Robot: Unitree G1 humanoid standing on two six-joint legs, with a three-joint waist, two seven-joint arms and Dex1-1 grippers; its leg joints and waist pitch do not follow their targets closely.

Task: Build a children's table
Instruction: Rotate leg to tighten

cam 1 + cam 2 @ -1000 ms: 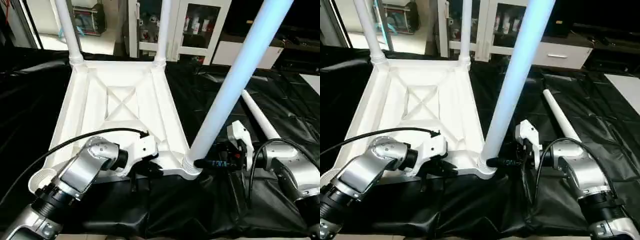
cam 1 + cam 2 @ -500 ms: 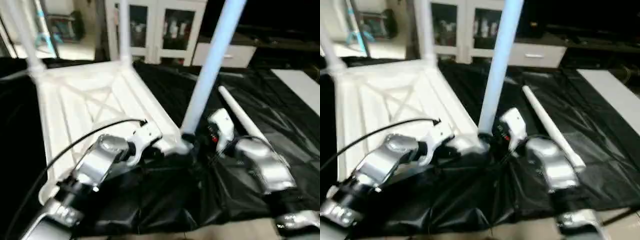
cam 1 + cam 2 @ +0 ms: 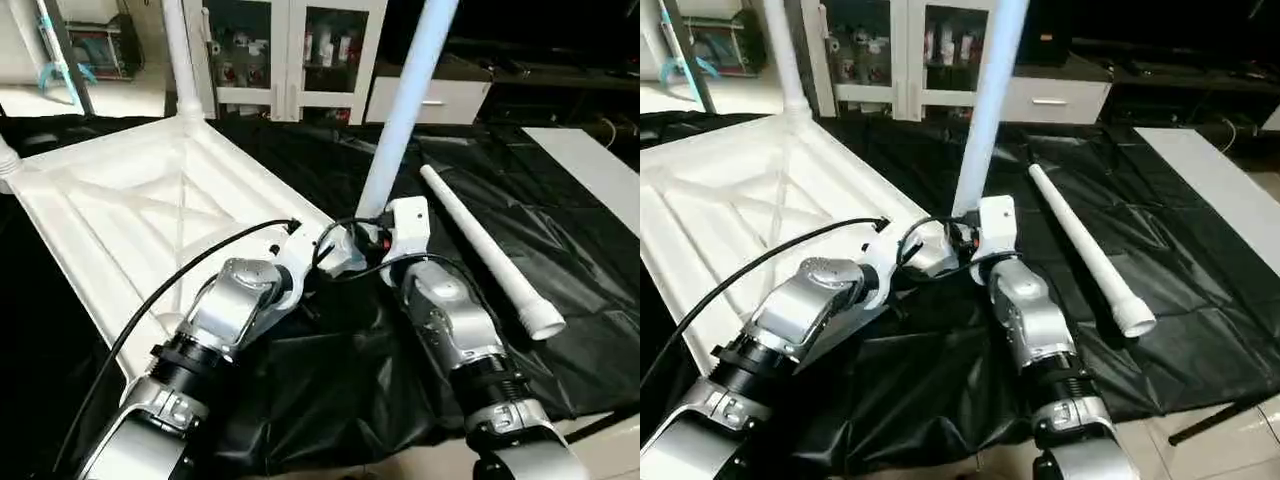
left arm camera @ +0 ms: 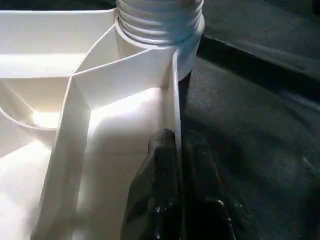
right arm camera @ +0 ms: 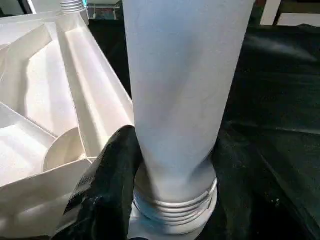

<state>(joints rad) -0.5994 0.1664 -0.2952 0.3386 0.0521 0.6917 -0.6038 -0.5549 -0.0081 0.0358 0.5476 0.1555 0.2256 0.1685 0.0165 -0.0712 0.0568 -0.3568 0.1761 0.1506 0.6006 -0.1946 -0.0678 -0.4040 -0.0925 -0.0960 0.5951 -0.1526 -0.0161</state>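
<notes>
White table top [image 3: 130, 215] lay upside down on black sheet [image 3: 560, 240], ribs facing up. Left gripper [image 4: 175, 165] pinched thin side wall of top, fingers [image 4: 155, 185] tight together on it, one each side. Right gripper [image 5: 170, 165] hugged standing leg [image 3: 405, 110] just above its ringed end, fingers [image 5: 107, 175] clamped around it at near corner hole. Loose leg [image 3: 485, 250] lay on sheet beside right arm. Another leg [image 3: 180, 55] stood at far corner. Cupboard [image 3: 290, 50] stood behind.

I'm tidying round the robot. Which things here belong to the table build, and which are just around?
Job:
- table top, upside down
- upright leg in the near corner, held by the right hand
- top's rim, pinched by the left hand
- loose leg on the black sheet

Around:
- glass-door cabinet
</notes>
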